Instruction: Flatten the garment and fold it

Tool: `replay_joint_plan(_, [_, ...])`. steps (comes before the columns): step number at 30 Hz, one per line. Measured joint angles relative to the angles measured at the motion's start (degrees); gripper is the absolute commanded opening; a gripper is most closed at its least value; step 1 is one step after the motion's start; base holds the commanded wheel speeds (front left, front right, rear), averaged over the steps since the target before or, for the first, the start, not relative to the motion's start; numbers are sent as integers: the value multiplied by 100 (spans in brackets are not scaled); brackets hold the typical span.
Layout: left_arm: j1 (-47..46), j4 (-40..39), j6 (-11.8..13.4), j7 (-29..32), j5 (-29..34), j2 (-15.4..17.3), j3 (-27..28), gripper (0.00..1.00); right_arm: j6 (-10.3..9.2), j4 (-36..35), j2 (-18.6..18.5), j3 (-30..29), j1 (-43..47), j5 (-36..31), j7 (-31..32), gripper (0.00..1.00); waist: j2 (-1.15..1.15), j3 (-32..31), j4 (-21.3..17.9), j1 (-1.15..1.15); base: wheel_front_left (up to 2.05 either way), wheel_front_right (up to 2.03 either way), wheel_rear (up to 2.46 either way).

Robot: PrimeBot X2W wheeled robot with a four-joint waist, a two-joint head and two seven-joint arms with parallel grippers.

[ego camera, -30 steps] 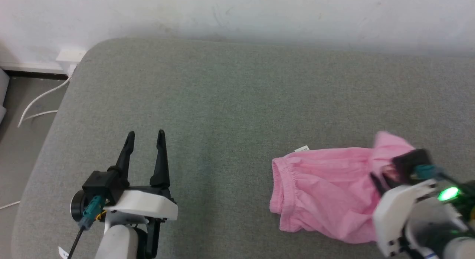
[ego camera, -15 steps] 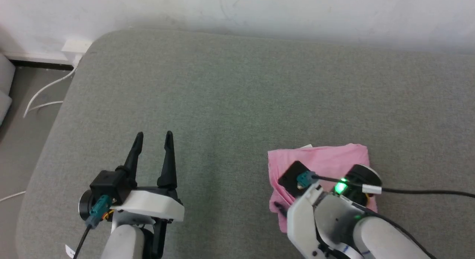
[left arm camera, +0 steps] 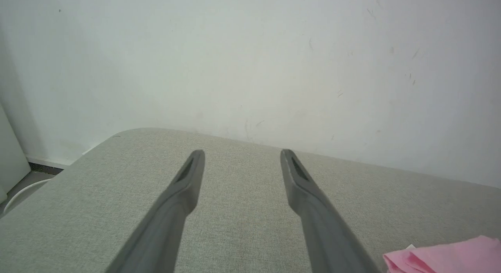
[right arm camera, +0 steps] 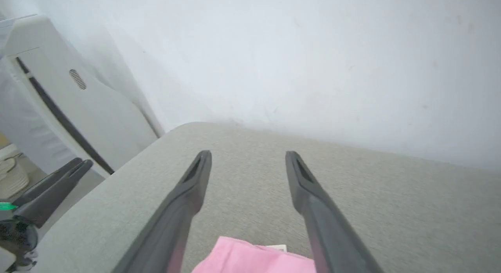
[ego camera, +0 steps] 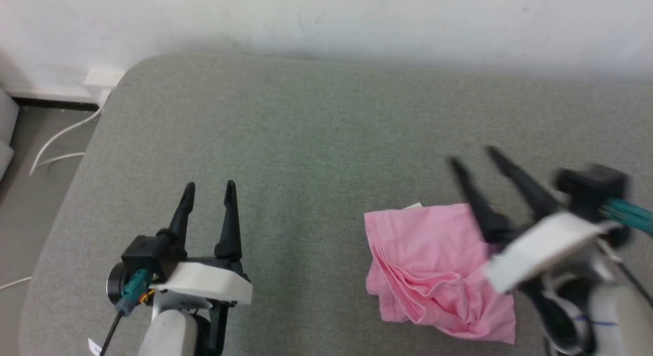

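Observation:
The light-pink garment [ego camera: 433,267] lies doubled over and wrinkled on the grey cushion at the lower right of the head view, a small white tag [ego camera: 414,206] at its far edge. A corner of the garment [left arm camera: 450,259] appears in the left wrist view, and its far edge [right arm camera: 254,260] lies below the fingers in the right wrist view. My right gripper [ego camera: 473,157] hovers above the cloth's right part, open and empty, blurred by motion. My left gripper [ego camera: 209,185] stands open over bare cushion well to the left of the cloth.
The grey cushion [ego camera: 316,131] ends at a white wall [ego camera: 326,19] behind. Off its left edge is floor with white cables [ego camera: 56,142] and a wall socket [ego camera: 102,78]. A white appliance [right arm camera: 70,101] stands left of the cushion in the right wrist view.
My right gripper carried the garment's right end over to the left, doubling it, then let go and rose to the right, now open. The head camera shifted slightly. The left arm held still.

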Motion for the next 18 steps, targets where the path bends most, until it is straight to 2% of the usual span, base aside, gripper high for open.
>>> replay_joint_plan(3, [10,-47,0,0,1,0,24,100,-1,35,132,-842,529,-202,-266,100,0,-24,-69,0,0,0,0])
replay_joint_plan(7, [15,-93,1,0,1,-1,42,100,-1,438,171,-1332,1017,-250,-350,100,0,-24,-151,0,0,0,0])
replay_joint_plan(11, [21,-111,1,0,2,-1,47,100,-1,899,185,-1372,1117,-4,-338,100,0,-6,-190,0,0,0,0])
replay_joint_plan(18, [23,-112,0,0,2,-2,38,100,-1,1871,197,-1040,1081,818,114,100,0,36,-175,0,0,0,0])
